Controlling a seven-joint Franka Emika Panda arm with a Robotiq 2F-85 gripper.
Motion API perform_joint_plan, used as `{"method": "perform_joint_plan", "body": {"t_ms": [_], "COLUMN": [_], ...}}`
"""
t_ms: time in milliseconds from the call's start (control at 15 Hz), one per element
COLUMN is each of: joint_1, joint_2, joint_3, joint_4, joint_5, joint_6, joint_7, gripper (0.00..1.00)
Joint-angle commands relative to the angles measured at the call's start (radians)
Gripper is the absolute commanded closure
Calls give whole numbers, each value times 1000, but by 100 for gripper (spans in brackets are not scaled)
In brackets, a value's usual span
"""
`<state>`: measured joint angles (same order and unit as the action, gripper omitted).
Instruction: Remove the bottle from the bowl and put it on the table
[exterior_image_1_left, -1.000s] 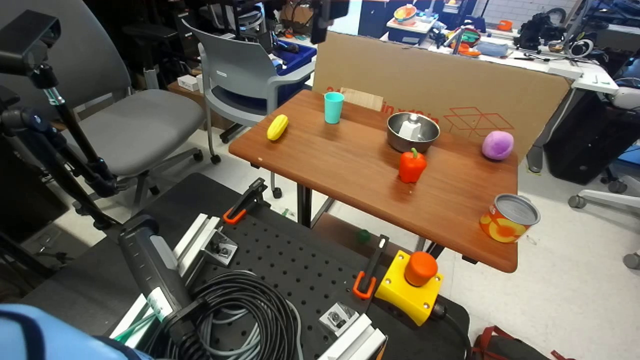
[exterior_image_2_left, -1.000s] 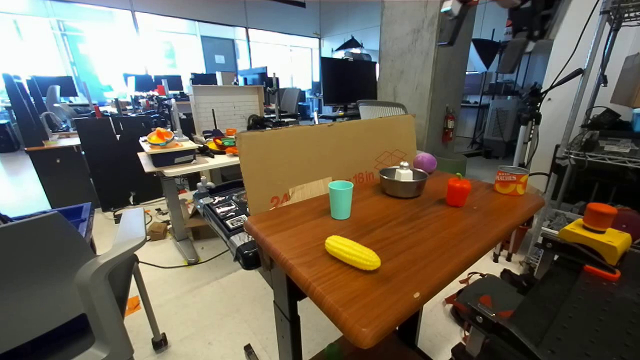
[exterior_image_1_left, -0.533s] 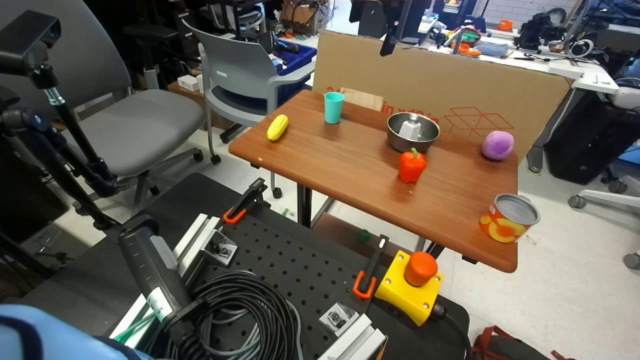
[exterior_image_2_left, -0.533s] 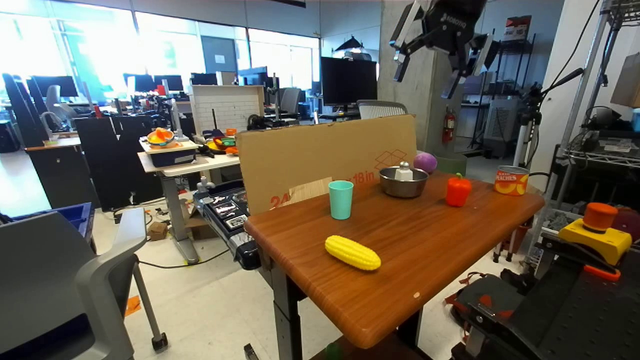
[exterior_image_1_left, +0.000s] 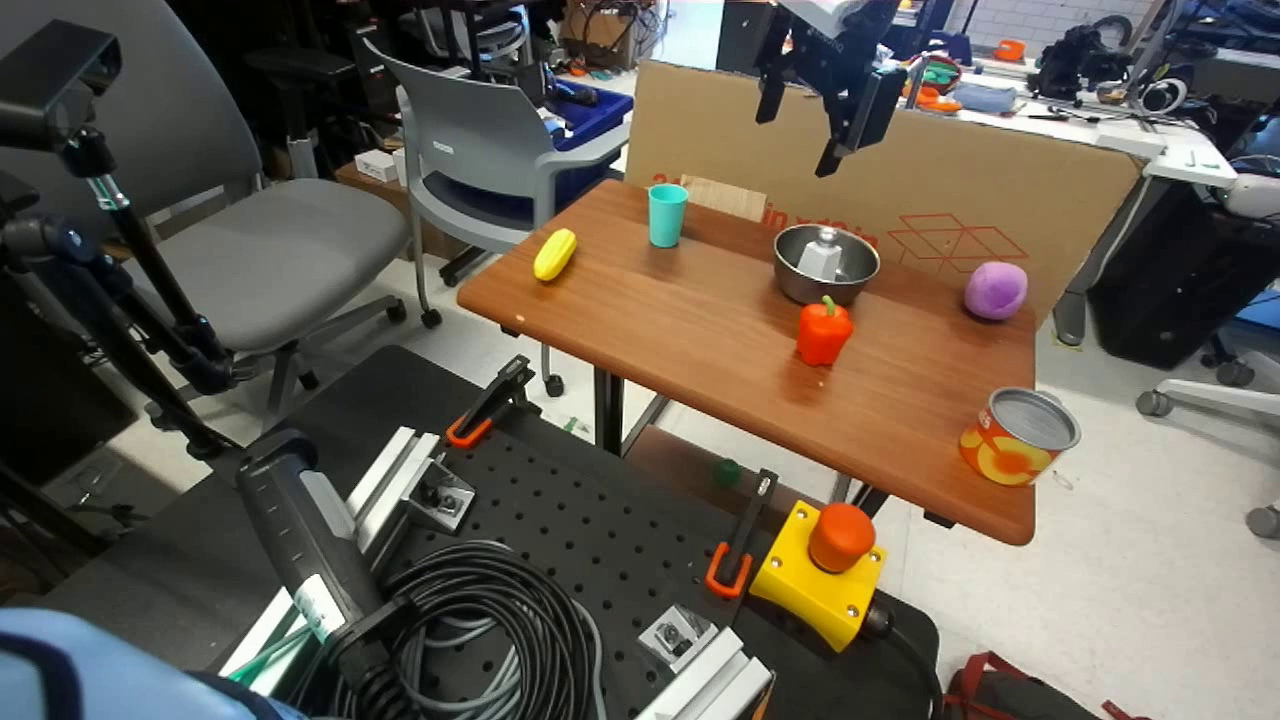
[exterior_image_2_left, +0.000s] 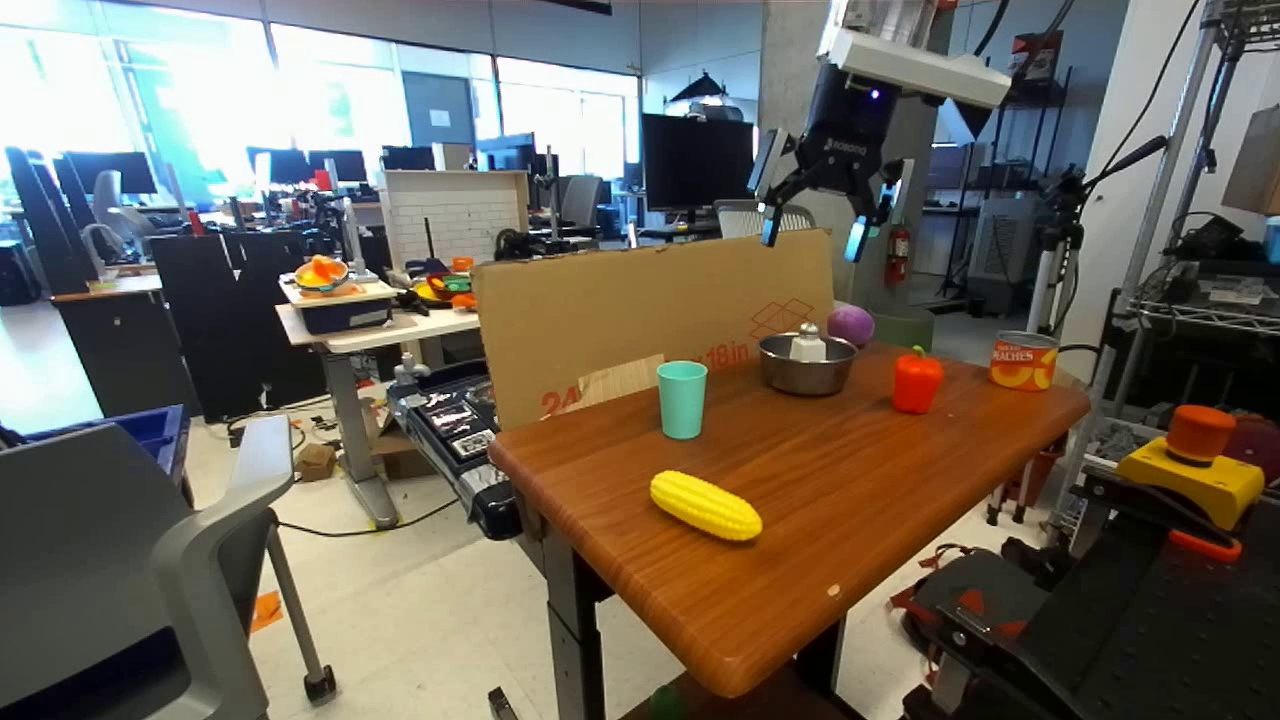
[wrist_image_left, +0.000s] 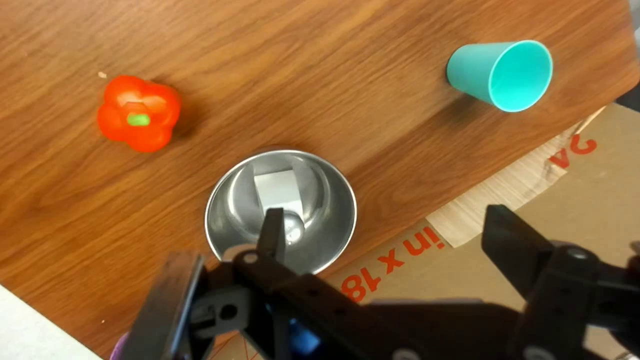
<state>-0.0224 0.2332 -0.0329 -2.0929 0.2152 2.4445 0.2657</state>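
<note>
Where the small white bottle with the silvery cap (wrist_image_left: 278, 189) stands: inside the round, shiny metal bowl (wrist_image_left: 331, 232) on the rectangular brown wooden table (wrist_image_left: 90, 210), its long axis upright, we think.
Black two-fingered gripper (exterior_image_2_left: 812, 243): we see its jaws wide apart, holding nothing.
Bottle from gripper: well below in both exterior views; in the wrist view it lines up with one finger (wrist_image_left: 272, 232), not the gap's middle.
Reach into the bowl: we likely need to centre before descending.
</note>
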Motion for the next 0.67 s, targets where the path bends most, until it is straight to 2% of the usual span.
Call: {"method": "perform_joint_plan", "body": {"t_ms": [0, 600], "joint_1": [1, 11], "joint_2": [79, 246], "joint_3": [-23, -81], "joint_4": [93, 243], "joint_5": [-43, -114], "joint_6": [-6, -51], "joint_7": [27, 109], "gripper": [0, 0]}}
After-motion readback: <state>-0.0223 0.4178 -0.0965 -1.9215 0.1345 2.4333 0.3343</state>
